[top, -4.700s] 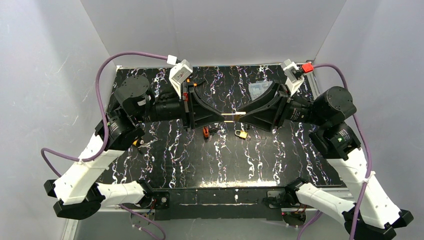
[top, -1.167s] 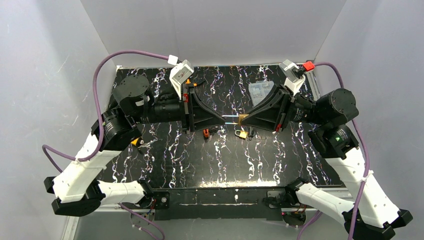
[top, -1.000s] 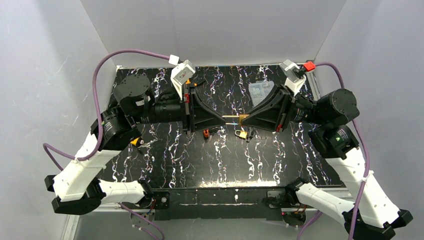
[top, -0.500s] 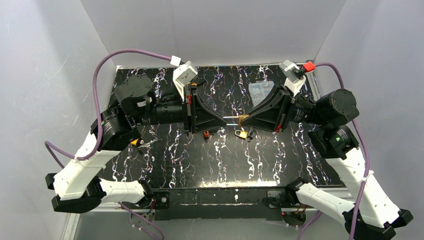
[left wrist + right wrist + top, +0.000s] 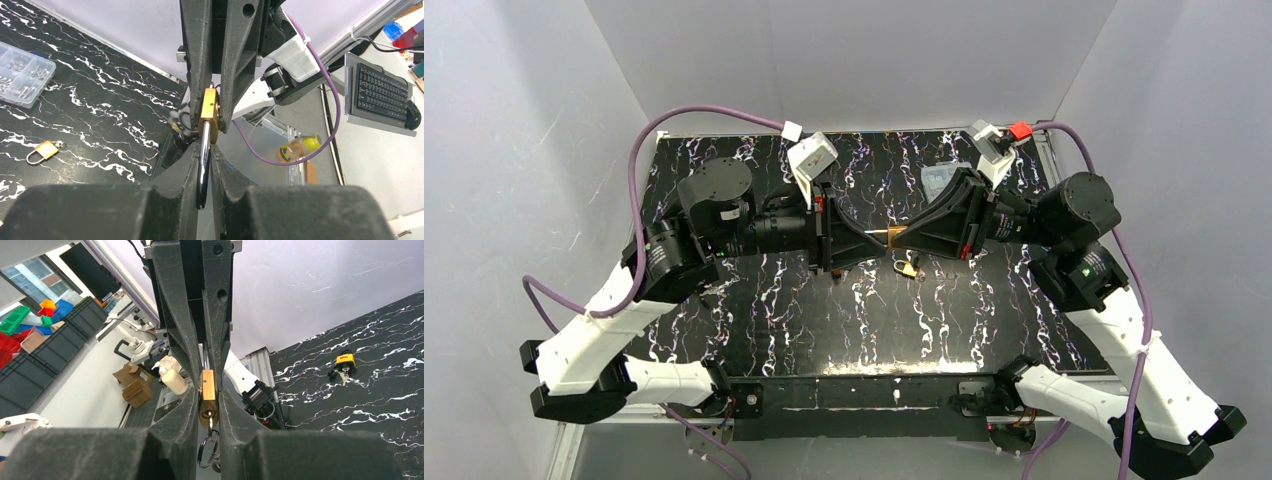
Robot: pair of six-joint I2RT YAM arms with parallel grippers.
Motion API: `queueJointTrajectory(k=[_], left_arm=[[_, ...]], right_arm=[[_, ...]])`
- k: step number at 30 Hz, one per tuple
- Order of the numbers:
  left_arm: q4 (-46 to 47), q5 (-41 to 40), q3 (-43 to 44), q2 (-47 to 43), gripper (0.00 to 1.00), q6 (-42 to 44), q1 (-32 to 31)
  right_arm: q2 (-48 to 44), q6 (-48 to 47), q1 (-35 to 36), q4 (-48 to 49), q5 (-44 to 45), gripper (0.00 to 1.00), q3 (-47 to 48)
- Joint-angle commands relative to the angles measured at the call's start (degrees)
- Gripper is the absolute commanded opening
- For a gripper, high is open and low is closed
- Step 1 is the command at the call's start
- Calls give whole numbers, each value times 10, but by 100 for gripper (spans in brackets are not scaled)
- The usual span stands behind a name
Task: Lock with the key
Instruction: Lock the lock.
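A brass padlock (image 5: 891, 234) hangs in the air between my two grippers above the middle of the table. My left gripper (image 5: 202, 148) is shut on its silver shackle (image 5: 203, 165). My right gripper (image 5: 208, 389) is shut on the brass body (image 5: 208, 399), which also shows in the left wrist view (image 5: 209, 114). A key sits in the keyhole at the body's end, with a key ring (image 5: 207, 449) dangling from it. In the top view the left gripper (image 5: 876, 241) and right gripper (image 5: 903, 236) point tip to tip, almost touching.
A second small brass padlock (image 5: 908, 268) lies on the black marbled table (image 5: 924, 320) just below the grippers. A clear plastic parts box (image 5: 938, 180) sits at the back right. A black and yellow padlock with keys (image 5: 343, 361) lies on the table.
Both arms have shifted, the left one to the right and the right one to the left. The gap between the gripper tips has narrowed and less of the shackle shows now.
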Motion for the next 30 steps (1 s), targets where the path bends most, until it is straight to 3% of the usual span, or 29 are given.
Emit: queueJointTrajectory(k=[1,7,12,19,23,26,27,30], left_arm=[[8,-33,-6,-25,14,17,2],[-1,-52,-5,-38,22,27,1],[2,-56,-5,-39,23,27,2],[3,-38,-5,-28,14,24,2],[5,-40,-5,-25,0,22,1],[9,-62,-8,-30,0,17,1],[9,-76,-10,-33,0,14,2],[10,-109,-16,-46,0,10,2]], right_arm=[[-12,-2,0,18,12,1,1],[-12,-3,0,15,10,1,-3],[-9,1,0,20,8,1,-4],[-7,6,1,24,6,1,-5],[-8,6,0,24,4,1,-5],[-8,4,0,21,3,2,-9],[-9,4,0,21,3,6,-12],[-19,-10,-1,9,14,39,-16]])
